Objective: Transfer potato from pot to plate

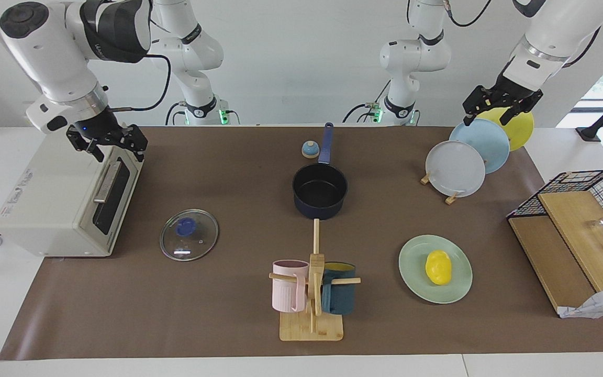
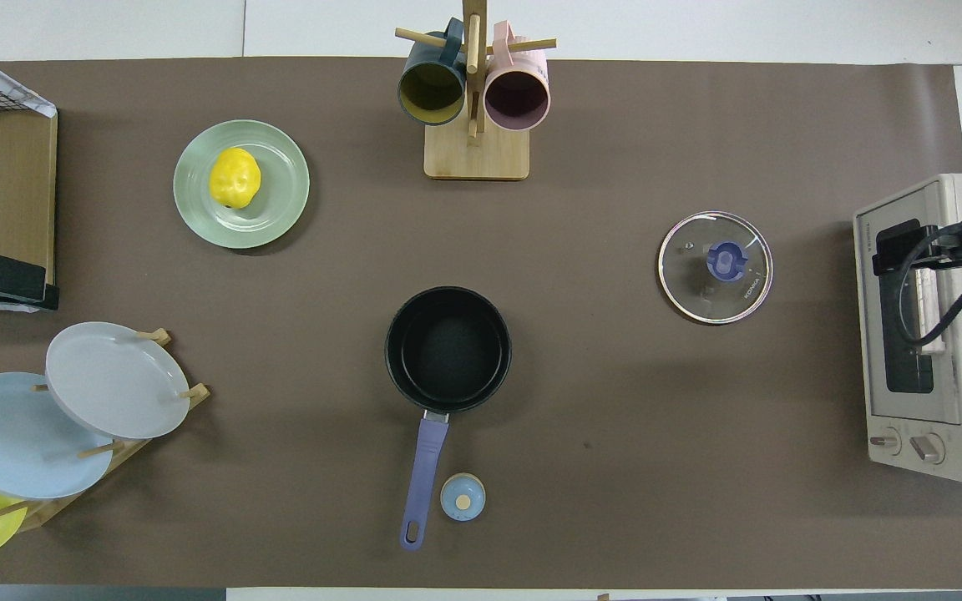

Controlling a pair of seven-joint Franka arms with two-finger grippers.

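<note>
Up over the toaster oven (image 1: 66,201), right tool (image 1: 107,142) hanging with fingers spread wide, gripping nothing. Mid-surface: one glass lid (image 1: 189,234), one empty pot (image 1: 320,191), one small bell (image 1: 310,150), one mug tree (image 1: 312,293) with two mugs. Toward the left arm's end: one potato (image 1: 438,267) resting on the plate (image 1: 416,283). Three racked plates (image 1: 456,168) under the left tool (image 1: 500,107), also spread, also empty.
</note>
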